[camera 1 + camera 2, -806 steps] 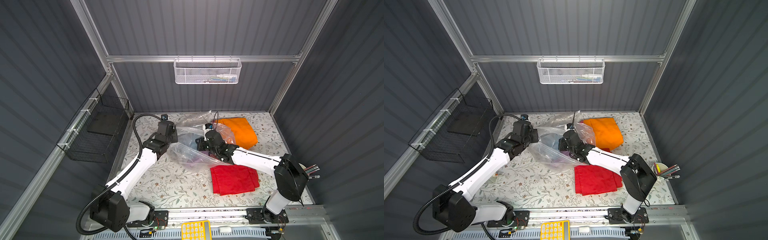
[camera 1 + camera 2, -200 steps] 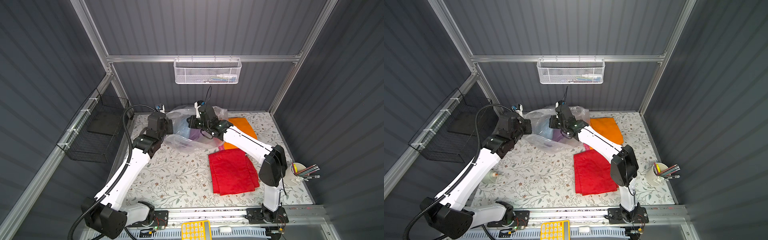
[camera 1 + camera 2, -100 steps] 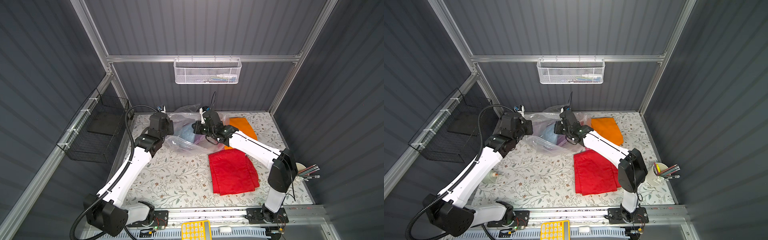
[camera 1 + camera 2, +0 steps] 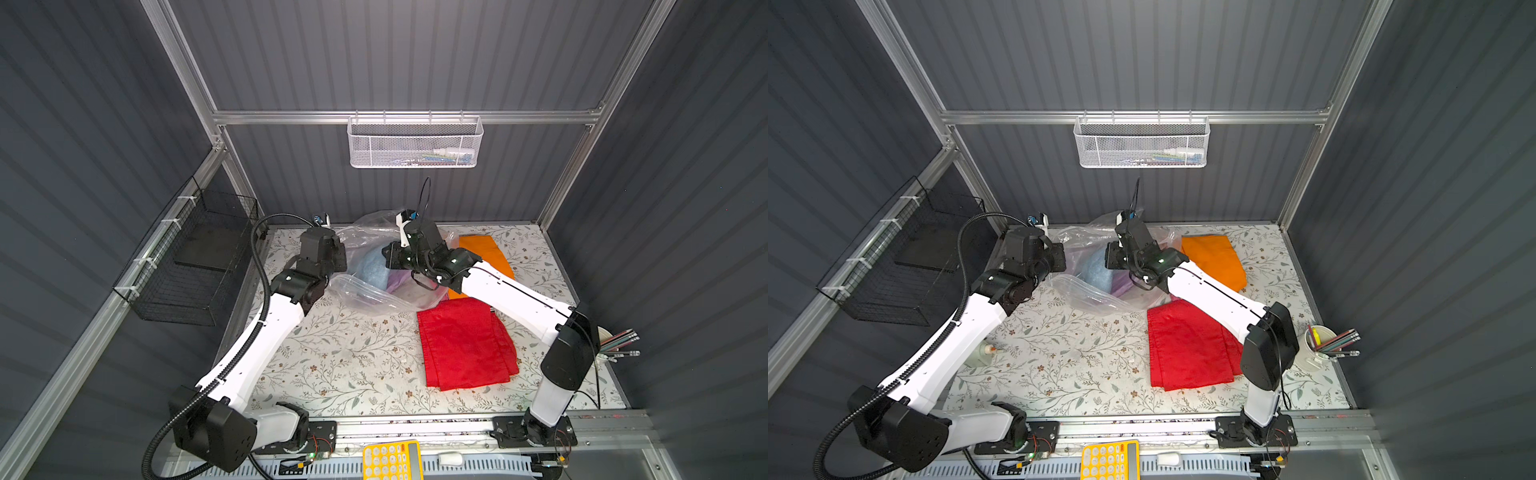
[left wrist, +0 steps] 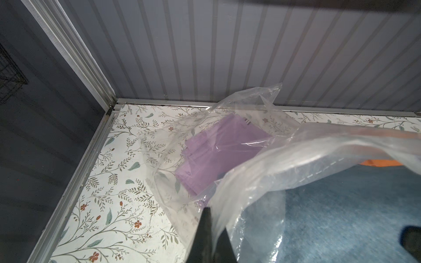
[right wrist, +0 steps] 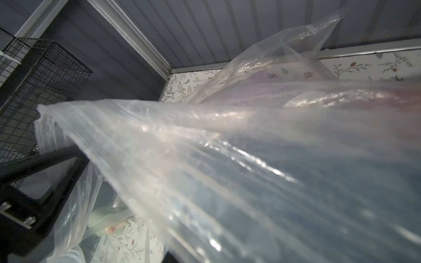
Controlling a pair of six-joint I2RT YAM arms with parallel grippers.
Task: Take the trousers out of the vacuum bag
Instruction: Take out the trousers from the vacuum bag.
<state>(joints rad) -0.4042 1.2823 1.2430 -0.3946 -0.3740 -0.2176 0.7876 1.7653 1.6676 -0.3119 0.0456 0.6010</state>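
Note:
The clear vacuum bag (image 4: pixel 374 291) (image 4: pixel 1092 295) hangs between both grippers near the back wall, with its lower end resting on the table. Inside it are the light blue denim trousers (image 4: pixel 370 266) (image 5: pixel 341 216) and the lilac trousers (image 5: pixel 218 154) (image 4: pixel 1121 284). My left gripper (image 4: pixel 338 259) (image 5: pixel 215 219) is shut on the bag's film. My right gripper (image 4: pixel 390 259) grips the bag's other side; in the right wrist view the stretched bag (image 6: pixel 205 148) hides its jaws. The orange trousers (image 4: pixel 486 249) and the red trousers (image 4: pixel 461 345) lie outside the bag, on the table's right side.
A white mesh basket (image 4: pixel 415 145) hangs on the back wall and a black wire basket (image 4: pixel 195 266) on the left wall. A cup of pencils (image 4: pixel 1320 349) stands at the right edge, a small bottle (image 4: pixel 984 353) lies at the left edge, and a yellow calculator (image 4: pixel 390 461) sits in front.
Both grippers keep hold of the bag. The right gripper has moved back and up toward the back wall, then a little forward and down, and the bag with the blue trousers has moved with it.

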